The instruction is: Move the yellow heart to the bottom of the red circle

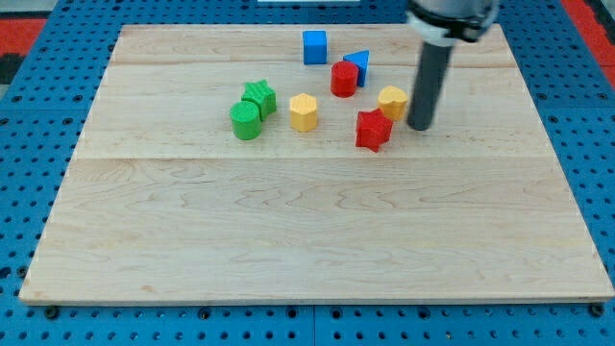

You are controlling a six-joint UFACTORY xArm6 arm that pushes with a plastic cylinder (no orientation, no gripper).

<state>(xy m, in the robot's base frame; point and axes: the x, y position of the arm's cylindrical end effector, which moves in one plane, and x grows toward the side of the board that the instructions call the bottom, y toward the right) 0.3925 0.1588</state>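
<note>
The yellow heart [391, 101] lies on the wooden board [307, 240], to the lower right of the red circle [344, 79]. My tip [420, 126] rests on the board just to the right of the yellow heart and slightly below it, very close to it; I cannot tell whether they touch. The red star [373, 130] sits just below the heart and to the left of my tip. The red circle stands against the blue triangle [358, 64], which is at its upper right.
A blue cube [314, 46] sits near the view's top. A yellow hexagon [304, 111] lies left of the red star. A green star [259, 96] and a green circle [246, 121] touch each other further left.
</note>
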